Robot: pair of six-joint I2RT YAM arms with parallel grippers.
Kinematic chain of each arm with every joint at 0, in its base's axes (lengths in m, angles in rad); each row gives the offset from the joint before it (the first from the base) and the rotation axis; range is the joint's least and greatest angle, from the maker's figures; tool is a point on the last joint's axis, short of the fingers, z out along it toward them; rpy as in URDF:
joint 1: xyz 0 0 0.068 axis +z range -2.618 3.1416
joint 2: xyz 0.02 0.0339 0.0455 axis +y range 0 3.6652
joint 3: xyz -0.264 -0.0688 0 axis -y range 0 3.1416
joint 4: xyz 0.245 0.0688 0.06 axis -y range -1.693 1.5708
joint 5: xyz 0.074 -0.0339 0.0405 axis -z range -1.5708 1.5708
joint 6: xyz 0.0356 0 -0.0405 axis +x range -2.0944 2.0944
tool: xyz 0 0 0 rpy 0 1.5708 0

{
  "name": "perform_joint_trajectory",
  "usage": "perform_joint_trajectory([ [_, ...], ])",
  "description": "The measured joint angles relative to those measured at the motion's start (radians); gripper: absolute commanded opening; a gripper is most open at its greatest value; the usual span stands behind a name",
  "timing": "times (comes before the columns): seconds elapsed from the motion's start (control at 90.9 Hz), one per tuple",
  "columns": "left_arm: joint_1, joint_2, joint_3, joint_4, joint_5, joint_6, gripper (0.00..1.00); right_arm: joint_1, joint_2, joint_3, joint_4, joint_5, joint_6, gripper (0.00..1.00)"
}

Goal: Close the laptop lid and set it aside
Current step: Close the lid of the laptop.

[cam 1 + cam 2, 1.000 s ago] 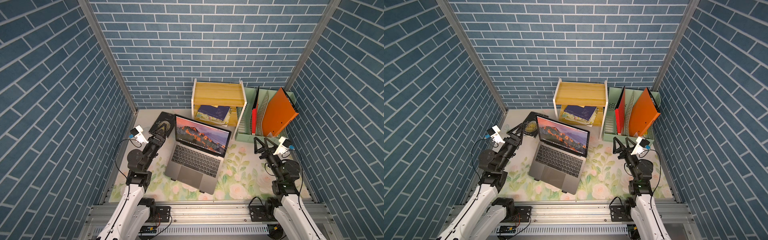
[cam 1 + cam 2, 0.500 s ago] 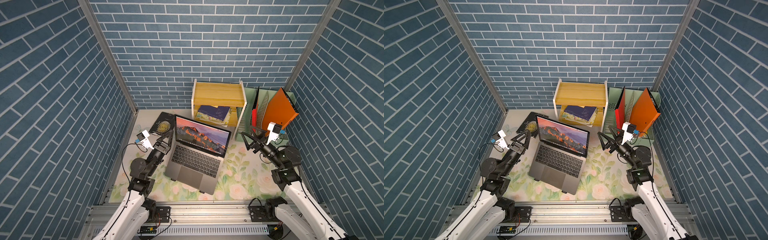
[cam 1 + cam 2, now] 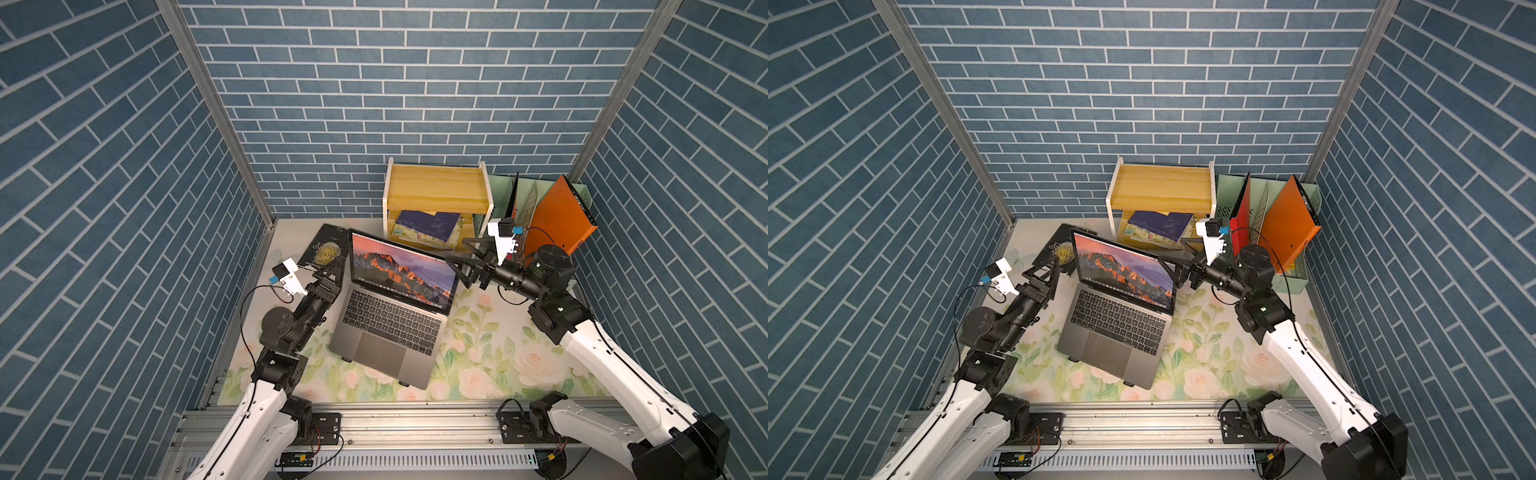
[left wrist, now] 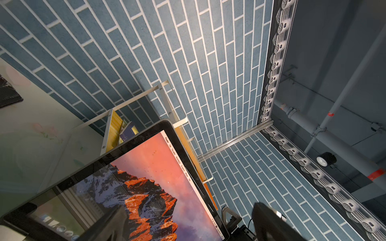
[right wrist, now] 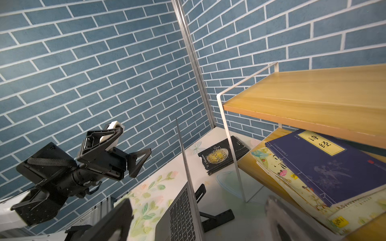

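The grey laptop [image 3: 386,328] [image 3: 1117,328] stands open in the middle of the floral mat, propped on a black stand [image 5: 217,219]. Its lid [image 3: 401,266] [image 3: 1123,268] [image 4: 146,177] is upright and shows the orange mountain picture. My left gripper [image 3: 334,266] [image 3: 1048,270] [image 4: 188,225] is open just off the lid's left edge, not touching it. My right gripper [image 3: 459,255] [image 3: 1177,257] [image 5: 198,219] is open at the lid's right edge. In the right wrist view the lid [image 5: 188,167] shows edge-on between the two fingers, with nothing gripped.
A black paperback [image 3: 326,249] [image 5: 221,156] lies behind the left gripper. A wooden shelf [image 3: 436,195] with books stands behind the laptop. Right of it, a green file rack [image 3: 1304,266] holds an orange folder [image 3: 557,224]. Brick walls close three sides.
The right arm swung in from the right side up to the lid's right edge. The left gripper came closer to the lid's left edge. Both stayed open; the laptop has not moved.
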State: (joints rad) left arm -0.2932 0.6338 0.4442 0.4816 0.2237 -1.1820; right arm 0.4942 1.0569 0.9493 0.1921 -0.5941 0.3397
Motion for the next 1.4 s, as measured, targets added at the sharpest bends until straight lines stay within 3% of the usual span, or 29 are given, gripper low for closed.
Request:
perform_joint_trajectory([
  [0.154,0.0,-0.01,0.001,-0.059,-0.011,0.019,0.99,0.019,0.027,0.062,-0.092,-0.001,-0.053,0.97],
  [0.737,0.0,0.087,0.017,-0.058,-0.019,0.028,0.99,0.024,0.137,0.263,-0.442,-0.028,-0.267,0.52],
  [1.397,0.0,0.042,0.009,-0.064,-0.045,0.028,0.98,0.084,0.171,0.312,-0.537,-0.061,-0.35,0.36],
])
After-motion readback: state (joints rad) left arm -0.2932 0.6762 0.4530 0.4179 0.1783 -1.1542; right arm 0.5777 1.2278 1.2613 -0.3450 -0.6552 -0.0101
